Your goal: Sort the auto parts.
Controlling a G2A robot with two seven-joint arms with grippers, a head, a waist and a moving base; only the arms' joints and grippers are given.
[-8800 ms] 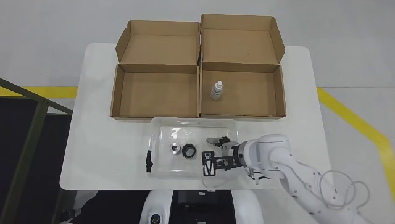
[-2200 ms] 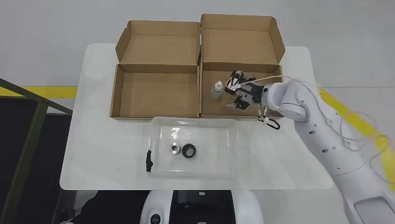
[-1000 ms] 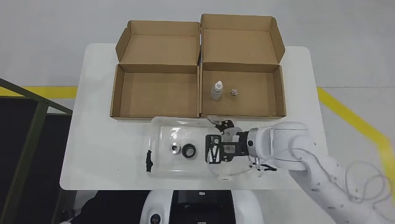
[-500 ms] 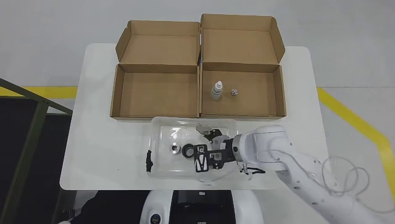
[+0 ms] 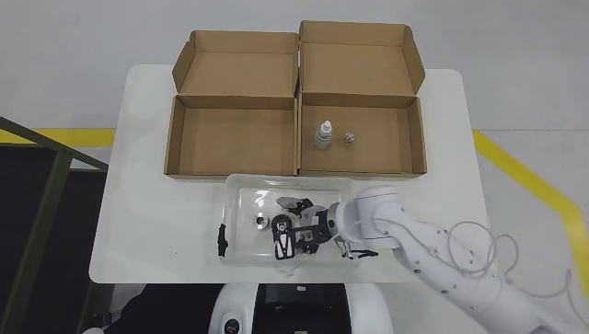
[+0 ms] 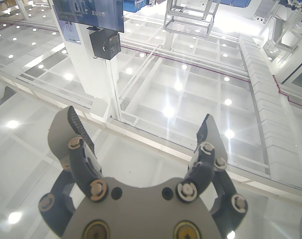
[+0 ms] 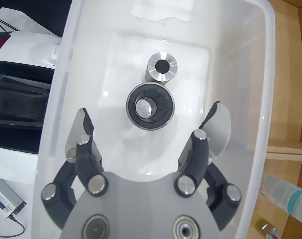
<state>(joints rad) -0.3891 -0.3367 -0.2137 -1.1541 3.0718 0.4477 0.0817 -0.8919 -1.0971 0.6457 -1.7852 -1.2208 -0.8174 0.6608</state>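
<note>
R gripper back over clear plastic bin after drop-off, jaws wide, empty, above black ring bearing; smooth steel sleeve just beside it at 9 o'clock; two parts left, I reckon; at 12 o'clock cardboard box now holds small metal part by white bottle; L gripper open, empty.

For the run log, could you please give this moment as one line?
right gripper: open, in clear bin, facing black bearing | silver sleeve: beside bearing | left gripper: open, facing ceiling
</note>
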